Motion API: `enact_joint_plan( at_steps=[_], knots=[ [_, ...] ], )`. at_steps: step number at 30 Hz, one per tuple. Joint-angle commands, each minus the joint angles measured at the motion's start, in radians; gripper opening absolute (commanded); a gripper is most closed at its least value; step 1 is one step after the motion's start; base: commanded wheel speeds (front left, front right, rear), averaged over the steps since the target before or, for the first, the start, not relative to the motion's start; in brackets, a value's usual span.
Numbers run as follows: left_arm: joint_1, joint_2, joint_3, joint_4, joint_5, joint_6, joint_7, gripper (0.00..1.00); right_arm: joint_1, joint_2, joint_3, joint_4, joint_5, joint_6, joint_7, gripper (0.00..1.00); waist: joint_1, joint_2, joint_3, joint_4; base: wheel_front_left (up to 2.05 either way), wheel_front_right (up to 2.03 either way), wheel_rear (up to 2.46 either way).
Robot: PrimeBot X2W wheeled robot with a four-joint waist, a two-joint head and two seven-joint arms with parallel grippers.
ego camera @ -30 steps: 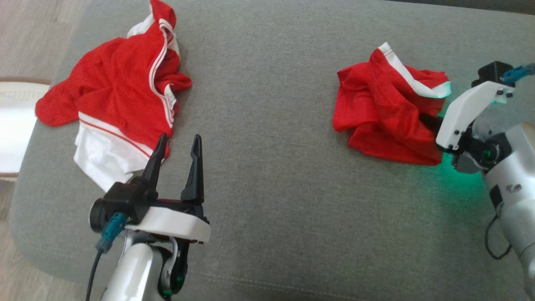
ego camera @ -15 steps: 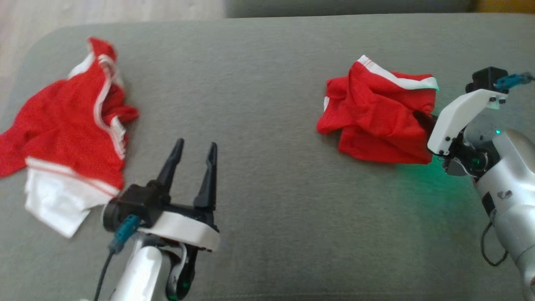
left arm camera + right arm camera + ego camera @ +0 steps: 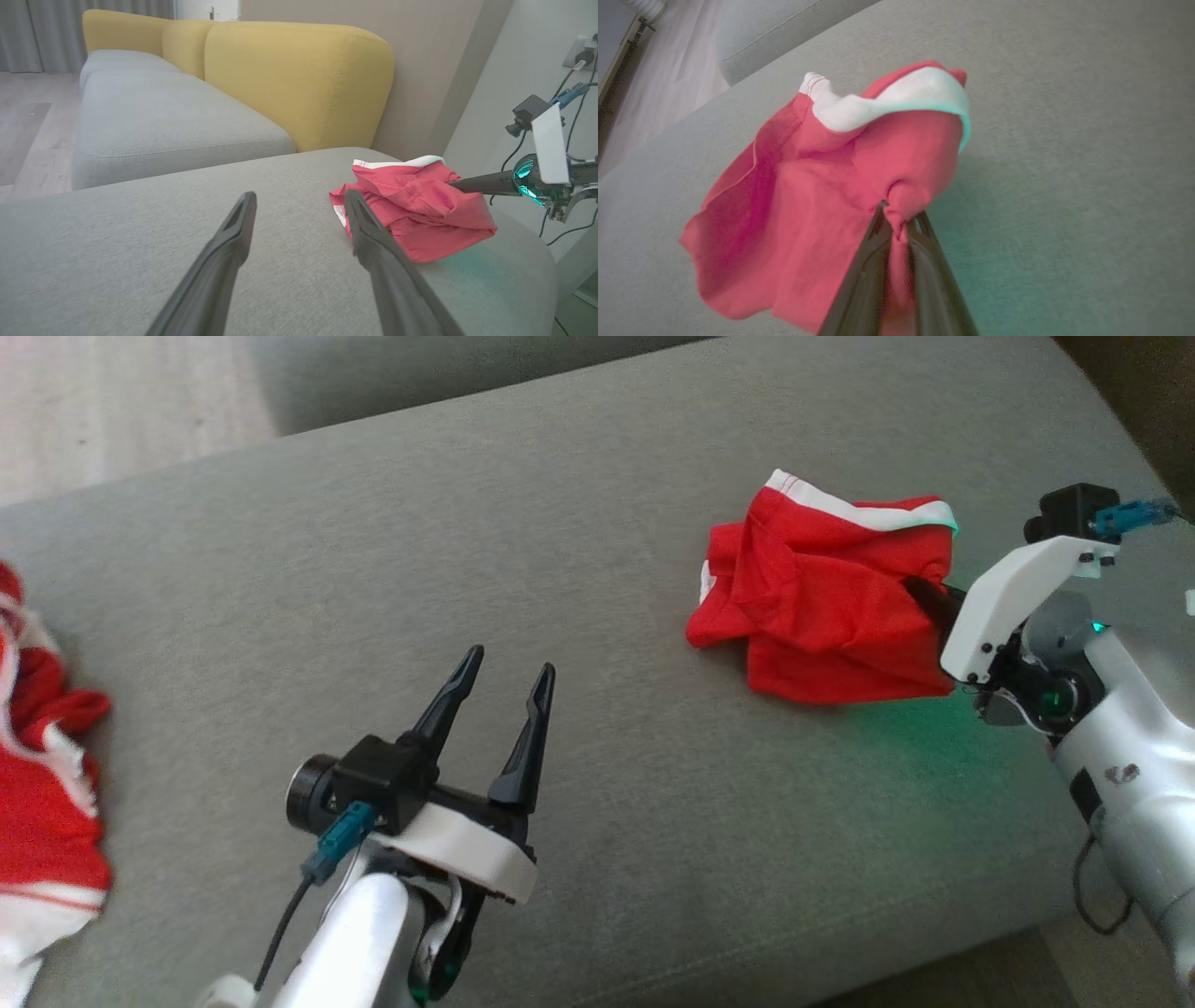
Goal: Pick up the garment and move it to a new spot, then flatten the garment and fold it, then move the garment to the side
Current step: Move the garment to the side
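Since the earlier frame your head camera has swung to the right. That accounts for the second red-and-white garment (image 3: 42, 821) now sitting at the left edge of the head view; I record no shift of the item itself. Your left claw (image 3: 513, 662) hovers over the grey cushion (image 3: 597, 541), fingers spread wide, holding nothing. Further right, the red garment (image 3: 822, 616) is bunched near the cushion's right end. Your right claw (image 3: 924, 593) is pressed together on a small pinch of its cloth. The lower folds still touch the cushion. Assessment: the pick-up is done and the move to a new spot is in hand. Outstanding: setting down, flattening, folding, moving aside. None of these shows any start.
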Motion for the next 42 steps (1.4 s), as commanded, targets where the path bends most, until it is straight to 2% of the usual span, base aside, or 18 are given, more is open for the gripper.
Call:
enact_joint_plan(
  at_steps=[1,5,8,15,20,30,37,38,39,40,42],
  knots=[
    [-0.048,0.003,0.026,-0.029,0.006,-0.004,-0.008,1.0,-0.016,-0.012,0.01,-0.033,0.007,0.007,-0.012,0.0,0.0,0.0,0.012,-0.036,0.0,0.0,0.0],
    [-0.068,0.003,0.013,-0.015,0.01,-0.004,-0.008,1.0,-0.028,-0.029,0.038,-0.044,0.032,0.007,-0.047,0.0,0.0,0.0,0.034,-0.072,0.0,0.0,0.0],
    [-0.081,0.003,0.006,-0.012,0.014,-0.005,-0.008,1.0,-0.04,-0.05,0.067,-0.079,0.038,0.007,-0.091,0.0,0.0,0.0,0.057,-0.071,0.0,0.0,0.0],
    [-0.121,0.003,-0.015,0.006,0.028,-0.006,-0.008,1.0,-0.107,-0.163,0.159,-0.13,0.025,0.007,-0.193,0.0,0.0,0.0,0.14,-0.014,0.0,0.0,0.0],
    [-0.147,0.003,-0.016,0.012,0.046,-0.003,-0.008,1.0,-0.186,-0.255,0.212,-0.134,0.026,0.007,-0.226,0.0,0.0,0.0,0.209,0.034,0.0,0.0,0.0],
    [-0.192,0.004,-0.027,0.003,0.074,0.004,-0.008,1.0,-0.328,-0.406,0.351,-0.016,-0.068,0.007,-0.239,0.0,0.0,0.0,0.33,0.104,0.0,0.0,0.0],
    [-0.202,0.004,-0.025,-0.01,0.082,0.012,-0.008,1.0,-0.403,-0.426,0.4,0.087,-0.108,0.007,-0.261,0.0,0.0,0.0,0.372,0.116,0.0,0.0,0.0],
    [-0.203,0.004,-0.024,-0.011,0.081,0.013,-0.008,1.0,-0.411,-0.425,0.407,0.108,-0.118,0.007,-0.26,0.29,0.0,0.0,0.373,0.117,0.0,0.0,0.0],
    [-0.204,0.004,-0.024,-0.011,0.08,0.013,-0.008,1.0,-0.419,-0.421,0.414,0.125,-0.129,0.007,-0.264,0.83,0.0,0.0,0.374,0.117,0.0,0.0,0.0],
    [-0.205,0.004,-0.025,-0.01,0.079,0.014,-0.008,1.0,-0.424,-0.415,0.418,0.139,-0.133,0.007,-0.269,1.0,0.0,0.0,0.373,0.118,0.0,0.0,0.0],
    [-0.205,0.004,-0.025,-0.009,0.074,0.013,-0.008,1.0,-0.426,-0.399,0.428,0.16,-0.138,0.007,-0.276,1.0,0.0,0.0,0.365,0.116,0.0,0.0,0.0]
  ],
)
